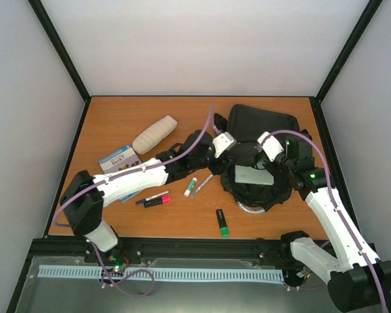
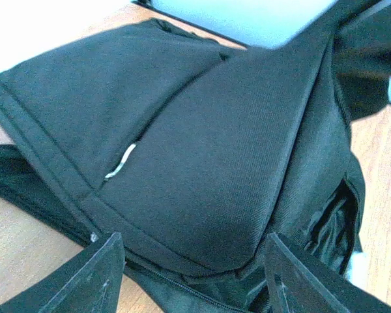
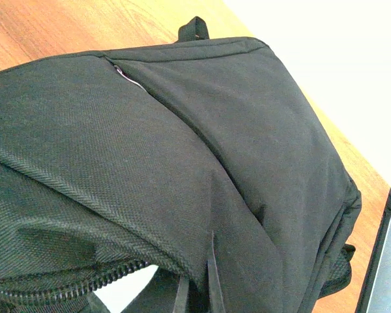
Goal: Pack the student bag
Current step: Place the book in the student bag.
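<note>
Several markers (image 1: 156,199) and a green highlighter (image 1: 222,223) lie loose nearest me, so I reckon packing's barely begun. Past them the student bag (image 1: 260,124) sits right of centre, mouth sagging toward me. My left gripper (image 2: 194,261) is partly open at its left edge, fabric bulging between the fingers (image 2: 98,277). As for the right gripper (image 1: 277,153), its jaws are closed on the bag's fabric. I'd pinch just the top fabric layer and lift gently so the opening gapes.

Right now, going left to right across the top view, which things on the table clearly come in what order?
Blue box → cream pouch → green-capped pen → student bag.
</note>
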`<move>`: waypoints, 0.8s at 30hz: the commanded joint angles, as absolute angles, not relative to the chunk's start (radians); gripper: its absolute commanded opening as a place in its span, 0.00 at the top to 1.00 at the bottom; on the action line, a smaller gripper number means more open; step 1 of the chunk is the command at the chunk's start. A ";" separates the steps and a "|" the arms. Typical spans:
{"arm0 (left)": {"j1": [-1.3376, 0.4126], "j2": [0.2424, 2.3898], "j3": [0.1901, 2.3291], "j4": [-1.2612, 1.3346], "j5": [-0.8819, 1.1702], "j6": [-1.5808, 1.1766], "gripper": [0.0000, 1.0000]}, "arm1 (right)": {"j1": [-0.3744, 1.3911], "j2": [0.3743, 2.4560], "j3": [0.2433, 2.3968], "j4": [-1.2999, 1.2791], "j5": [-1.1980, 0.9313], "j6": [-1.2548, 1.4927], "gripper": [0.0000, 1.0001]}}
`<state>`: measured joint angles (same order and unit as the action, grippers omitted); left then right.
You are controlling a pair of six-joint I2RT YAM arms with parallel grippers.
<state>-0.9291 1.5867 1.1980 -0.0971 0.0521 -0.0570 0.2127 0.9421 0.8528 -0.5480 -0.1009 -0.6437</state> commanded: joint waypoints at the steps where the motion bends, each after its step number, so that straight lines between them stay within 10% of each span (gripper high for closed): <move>1: -0.926 1.650 1.249 -0.049 0.176 0.114 0.38 | 0.212 0.877 0.890 -0.505 -0.151 -0.659 0.97; 24: -0.926 1.779 1.277 0.118 0.332 0.079 0.41 | 0.211 0.871 0.875 -0.520 -0.155 -0.651 0.97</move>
<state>-0.9249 1.7527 1.2407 0.0471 0.2897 0.0788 0.2096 0.9073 0.8528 -0.5808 -0.1249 -0.6704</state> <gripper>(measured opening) 0.590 0.059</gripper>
